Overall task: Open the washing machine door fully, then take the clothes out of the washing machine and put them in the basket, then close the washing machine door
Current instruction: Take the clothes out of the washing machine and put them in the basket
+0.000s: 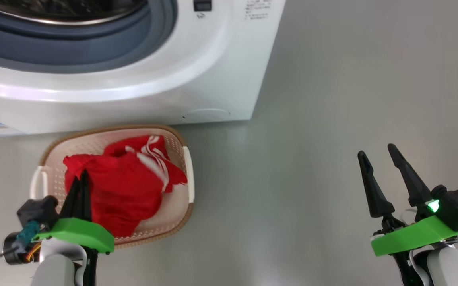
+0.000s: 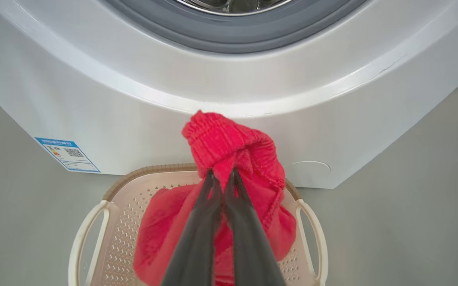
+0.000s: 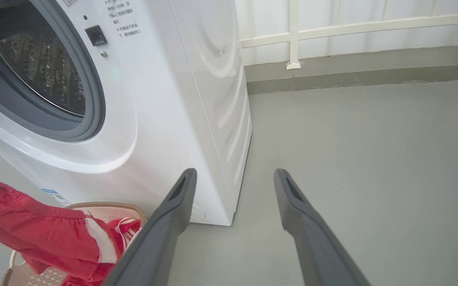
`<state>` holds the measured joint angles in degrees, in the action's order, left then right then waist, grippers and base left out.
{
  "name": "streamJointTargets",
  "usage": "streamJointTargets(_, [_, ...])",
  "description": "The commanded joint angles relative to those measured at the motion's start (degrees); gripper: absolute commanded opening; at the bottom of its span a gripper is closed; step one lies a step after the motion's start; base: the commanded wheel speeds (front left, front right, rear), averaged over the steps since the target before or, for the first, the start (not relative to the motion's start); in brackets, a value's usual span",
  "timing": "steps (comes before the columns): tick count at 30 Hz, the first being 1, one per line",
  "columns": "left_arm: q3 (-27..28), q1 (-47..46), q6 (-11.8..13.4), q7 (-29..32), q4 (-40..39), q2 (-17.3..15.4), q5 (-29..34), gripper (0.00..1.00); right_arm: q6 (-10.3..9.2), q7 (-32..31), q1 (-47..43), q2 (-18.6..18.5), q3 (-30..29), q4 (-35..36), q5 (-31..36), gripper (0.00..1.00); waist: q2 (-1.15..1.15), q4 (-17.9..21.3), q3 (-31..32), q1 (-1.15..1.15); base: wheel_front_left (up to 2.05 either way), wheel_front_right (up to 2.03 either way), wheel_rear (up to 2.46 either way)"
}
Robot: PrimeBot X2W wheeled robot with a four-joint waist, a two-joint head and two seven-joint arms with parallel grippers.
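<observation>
- Your left gripper [image 2: 223,174]: long dark fingers pinched shut on the bright red, white-striped soft fabric clothes [image 1: 121,182].
- Clothes: bunched over the cream perforated plastic basket with a brown woven-look rim [image 1: 113,129]; the lower folds appear to rest inside it.
- Basket: on the floor, just near of the big white boxy washing machine [image 1: 213,79].
- Your right gripper [image 1: 377,151]: well to the right, fingers spread wide, holding nothing.
</observation>
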<state>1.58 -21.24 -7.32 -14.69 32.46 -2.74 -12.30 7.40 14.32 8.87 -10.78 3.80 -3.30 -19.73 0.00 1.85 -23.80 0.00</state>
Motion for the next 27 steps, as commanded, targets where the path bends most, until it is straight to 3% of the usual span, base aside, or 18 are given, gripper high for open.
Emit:
streamJointTargets(1, [1.09,-1.77,-0.16,-0.31,1.9,-1.93,0.64,0.0,0.09,0.68,0.63,-0.03,1.53,1.51,0.56,1.0,0.0,1.67,-2.49,0.0,0.0,0.0,0.0])
streamJointTargets(10, [-0.84,-9.47,-0.16,-0.31,18.27,-4.48,2.04,0.0,0.09,0.68,2.91,1.47,2.56,1.85,0.53,1.0,0.0,5.21,-6.21,0.0,0.0,0.0,0.0])
streamJointTargets(19, [-1.26,-17.03,-0.16,-0.31,29.47,-7.08,3.49,0.0,0.09,0.68,4.03,2.59,3.25,2.52,0.77,1.0,0.0,8.51,-10.61,0.0,0.0,0.0,0.0])
streamJointTargets(20, [-1.21,-17.64,-0.16,-0.31,30.57,-7.29,3.48,0.05,0.09,0.68,4.15,2.7,3.35,2.57,0.78,1.0,0.0,8.72,-11.01,0.0,0.0,0.0,0.0])
streamJointTargets(22, [-0.94,-18.74,-0.08,-0.31,32.02,-7.55,3.24,0.27,0.09,0.68,4.38,2.88,3.38,2.66,0.83,1.0,0.0,8.91,-11.49,0.0,0.0,0.0,0.0])
streamJointTargets(23, [-0.61,-19.19,0.15,-0.31,32.37,-7.67,3.02,0.57,0.09,0.68,4.41,2.94,3.29,2.7,0.86,1.0,0.0,8.92,-11.65,0.0,0.0,0.0,0.0])
streamJointTargets(24, [-0.25,-19.52,0.34,-0.31,32.58,-7.7,2.75,0.97,0.09,0.68,4.46,2.96,3.15,2.68,0.86,1.0,0.0,8.86,-11.7,0.0,0.0,0.0,0.0])
streamJointTargets(27, [0.22,-19.71,0.37,-0.31,32.76,-7.68,2.44,1.0,0.09,0.68,4.44,2.85,2.65,2.19,0.89,1.0,0.0,8.4,-10.9,0.0,0.0,0.0,0.0])
